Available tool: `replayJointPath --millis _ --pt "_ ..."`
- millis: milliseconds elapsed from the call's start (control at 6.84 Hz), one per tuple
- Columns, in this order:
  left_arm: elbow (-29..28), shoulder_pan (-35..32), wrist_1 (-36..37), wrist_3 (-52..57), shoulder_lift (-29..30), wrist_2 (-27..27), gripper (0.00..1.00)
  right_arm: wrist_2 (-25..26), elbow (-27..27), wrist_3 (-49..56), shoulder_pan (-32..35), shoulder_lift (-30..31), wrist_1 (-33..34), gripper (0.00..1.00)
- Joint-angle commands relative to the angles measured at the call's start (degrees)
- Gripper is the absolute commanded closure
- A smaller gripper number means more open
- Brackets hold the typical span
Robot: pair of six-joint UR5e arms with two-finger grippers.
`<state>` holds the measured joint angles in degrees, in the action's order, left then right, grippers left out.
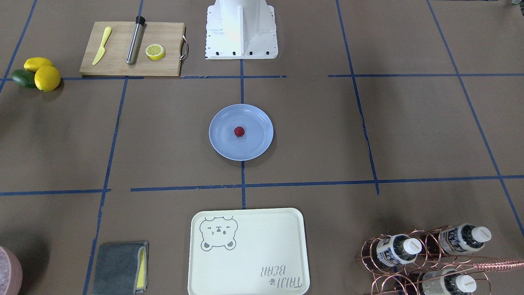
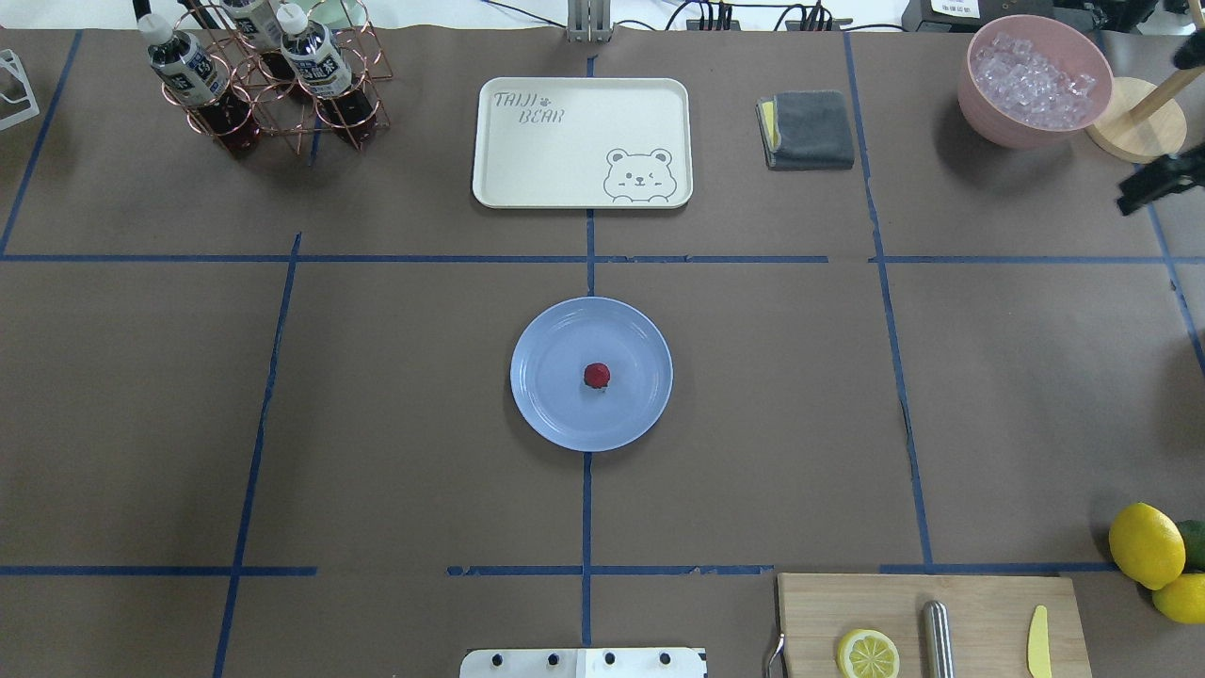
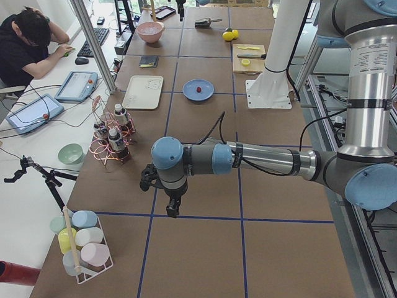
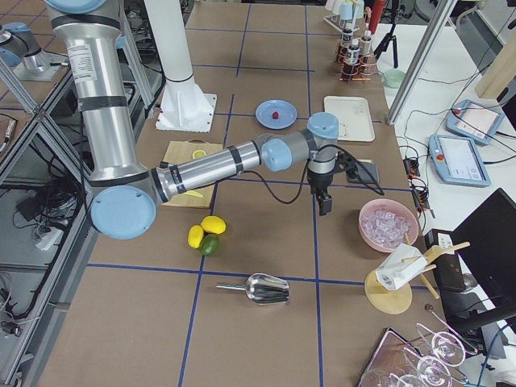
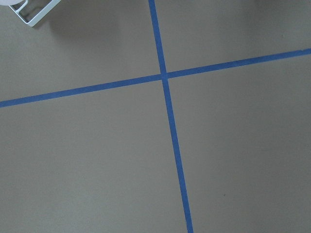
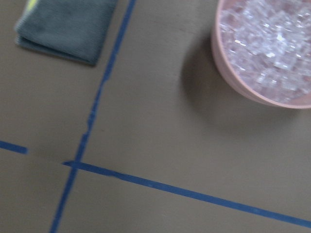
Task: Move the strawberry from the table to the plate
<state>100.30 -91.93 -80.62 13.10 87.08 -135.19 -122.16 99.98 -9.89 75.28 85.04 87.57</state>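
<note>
The small red strawberry [image 1: 239,131] [image 2: 596,375] lies in the middle of the light blue plate [image 1: 221,143] [image 2: 546,405], which rests at the centre of the brown table [image 1: 368,123]. Neither gripper is near it. My left gripper [image 3: 172,211] hangs over bare table far off to the left, seen only in the exterior left view, so I cannot tell its state. My right gripper [image 4: 325,208] hovers between the grey cloth [image 6: 68,26] and the pink ice bowl [image 6: 265,46], seen in the exterior right, left and top views, state unreadable. No fingers appear in either wrist view.
A cutting board [image 2: 979,612] with a lemon half, steel rod and yellow knife sits beside the robot base [image 2: 584,662]. Lemons and a lime [image 2: 1153,556] lie at the right. A bear tray [image 2: 565,179], a bottle rack [image 2: 264,85] and a seated person [image 3: 25,49] are farther out.
</note>
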Motion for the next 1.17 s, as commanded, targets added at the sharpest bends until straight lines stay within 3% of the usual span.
replayJointPath --millis 0,438,1023 --pt "2.18 -0.01 0.2 -0.01 -0.15 0.54 0.0 -2.18 -0.84 8.88 10.63 8.37 -1.87 0.0" --pt "4.99 -1.41 0.2 0.08 -0.16 0.72 0.0 -13.7 -0.5 13.76 13.93 15.21 -2.23 0.0" --pt "3.85 -1.41 0.11 0.08 -0.24 0.54 0.0 -13.29 -0.66 12.53 13.93 15.16 -2.14 0.0"
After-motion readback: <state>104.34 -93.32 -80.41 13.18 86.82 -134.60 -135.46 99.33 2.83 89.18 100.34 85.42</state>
